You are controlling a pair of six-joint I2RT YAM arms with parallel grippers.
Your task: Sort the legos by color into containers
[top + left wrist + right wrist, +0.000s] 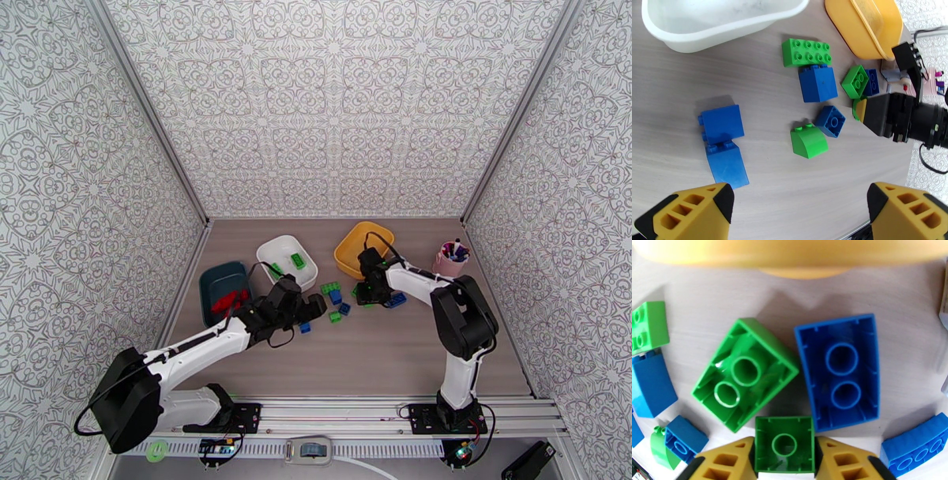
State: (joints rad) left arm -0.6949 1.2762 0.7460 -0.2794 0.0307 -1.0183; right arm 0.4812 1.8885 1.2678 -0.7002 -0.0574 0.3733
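Sorting scene w/ two robot arms. Right pincer (pixel 785 462) was clamped on a small green brick (pixel 784 437), hollow underside facing the cam, just at 6 o'clock of the yellow tray (pixel 790 255). It was prob. gripped for a carry to the white tray (pixel 278 251), which held green pcs. Left pincer (pixel 798 201) stood wide apart over the surface (pixel 679 79), two blue bricks (pixel 722 126) at its 10 o'clock, likely lining up a pick. Teal tray (pixel 217 278) held red ones.
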